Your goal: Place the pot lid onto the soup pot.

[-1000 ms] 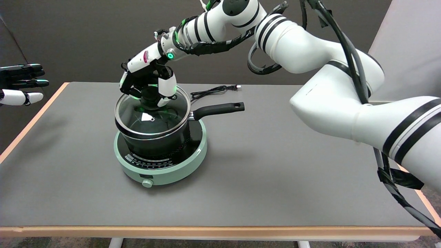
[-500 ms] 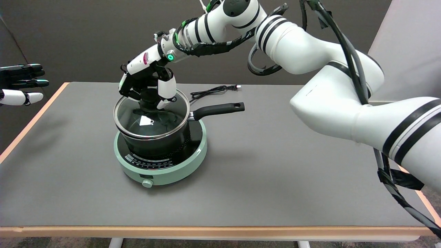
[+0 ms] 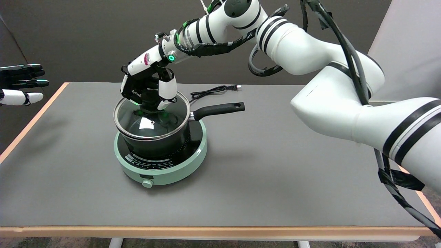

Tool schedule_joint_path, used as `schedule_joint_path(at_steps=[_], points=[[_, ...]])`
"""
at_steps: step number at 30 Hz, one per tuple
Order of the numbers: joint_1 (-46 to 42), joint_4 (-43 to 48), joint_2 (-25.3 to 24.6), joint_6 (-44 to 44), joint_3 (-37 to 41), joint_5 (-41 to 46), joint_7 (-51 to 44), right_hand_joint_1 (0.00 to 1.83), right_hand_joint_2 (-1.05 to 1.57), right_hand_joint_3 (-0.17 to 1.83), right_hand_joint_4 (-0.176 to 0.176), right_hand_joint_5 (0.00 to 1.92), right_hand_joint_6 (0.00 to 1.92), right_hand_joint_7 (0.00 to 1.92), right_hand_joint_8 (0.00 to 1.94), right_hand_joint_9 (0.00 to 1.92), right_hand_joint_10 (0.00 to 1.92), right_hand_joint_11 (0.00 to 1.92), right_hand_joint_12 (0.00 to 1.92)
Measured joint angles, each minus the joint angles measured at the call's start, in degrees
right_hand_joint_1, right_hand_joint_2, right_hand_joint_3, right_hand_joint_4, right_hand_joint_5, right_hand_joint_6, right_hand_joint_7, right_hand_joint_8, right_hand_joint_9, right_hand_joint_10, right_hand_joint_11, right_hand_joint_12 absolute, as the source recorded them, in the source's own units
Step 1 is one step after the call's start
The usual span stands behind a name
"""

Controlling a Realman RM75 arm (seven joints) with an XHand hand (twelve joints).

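Note:
A black soup pot with a long black handle stands on a mint-green induction cooker. A glass pot lid with a metal rim and a black knob lies over the pot's mouth, its rim matching the pot's rim. My right hand reaches down from above and grips the lid's knob, with black fingers on the left and a white thumb on the right. The knob itself is mostly hidden by the fingers.
A black power cord lies on the grey table behind the pot handle. The idle left hand hangs in the air at the far left edge. My right arm spans the upper right of the picture.
The lid has shifted slightly left and settled lower onto the pot's rim. My right hand stays closed round the knob and has moved little.

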Motion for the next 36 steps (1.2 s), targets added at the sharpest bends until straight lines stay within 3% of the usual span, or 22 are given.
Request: schedule_joint_path(at_steps=[10,11,24,26,30,36], points=[[-0.18,0.1,0.16,0.06,-0.03,0.15,-0.04,1.33,1.06,0.26,0.176,0.57,0.87,0.81,1.31,0.78,1.5,0.44,1.92],[-0.2,0.1,0.18,0.07,-0.04,0.15,-0.05,1.1,0.72,0.88,0.176,0.57,0.82,0.8,0.89,0.77,1.49,0.42,1.92],[-0.32,0.17,0.31,0.14,0.08,0.3,-0.08,1.04,0.67,0.93,0.176,0.59,0.33,0.79,0.55,0.73,1.22,0.24,1.92],[-0.32,0.19,0.35,0.15,0.15,0.31,-0.08,1.04,0.63,0.94,0.175,0.55,0.24,0.78,0.42,0.73,1.05,0.17,1.92],[-0.33,0.24,0.5,0.32,0.26,0.49,-0.08,1.05,0.54,0.99,0.126,0.39,0.17,0.64,0.23,0.72,0.56,0.16,1.81],[-0.35,0.47,0.99,1.07,0.29,1.17,-0.07,0.95,0.51,1.0,0.112,0.32,0.15,0.51,0.18,0.62,0.39,0.2,1.71]])
